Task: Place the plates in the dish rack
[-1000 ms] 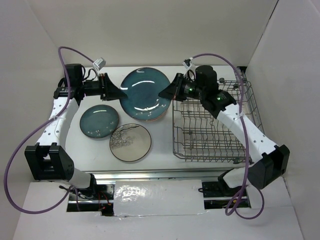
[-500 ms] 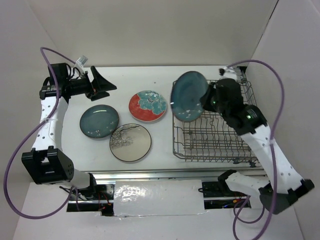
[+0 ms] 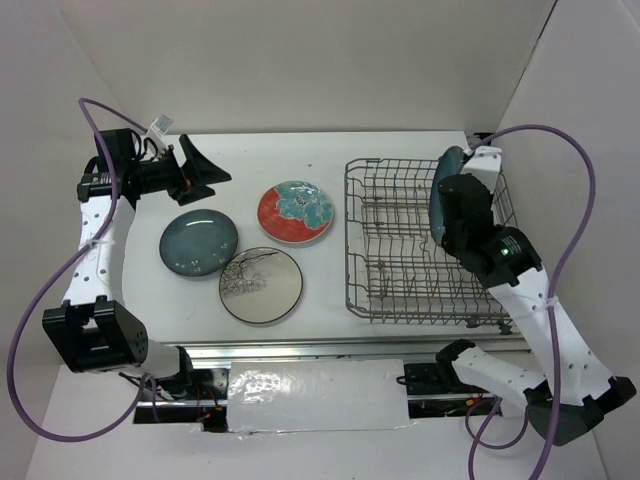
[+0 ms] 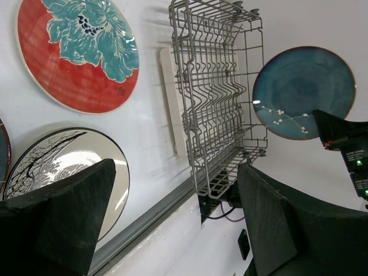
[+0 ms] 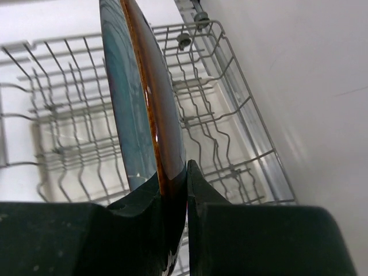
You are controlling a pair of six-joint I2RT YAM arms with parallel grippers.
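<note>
My right gripper (image 3: 446, 212) is shut on the rim of a large teal-blue plate (image 3: 441, 182) and holds it upright, edge-on, above the right part of the grey wire dish rack (image 3: 392, 262). In the right wrist view the plate (image 5: 138, 103) stands between my fingers (image 5: 207, 195) over the rack's tines (image 5: 230, 132). My left gripper (image 3: 207, 170) is open and empty at the back left. A small teal plate (image 3: 198, 243), a red flowered plate (image 3: 296, 211) and a grey-white branch plate (image 3: 260, 284) lie flat on the table.
The left wrist view shows the red plate (image 4: 75, 52), the grey-white plate (image 4: 63, 167), the rack (image 4: 218, 98) and the held teal plate (image 4: 303, 92). White walls close in on the left, back and right. The table's metal front rail (image 3: 300, 348) runs below the plates.
Both grippers held the large teal plate at the back middle; the left let go and drew back left. The right carried it over the rack to its right side, turning it edge-on.
</note>
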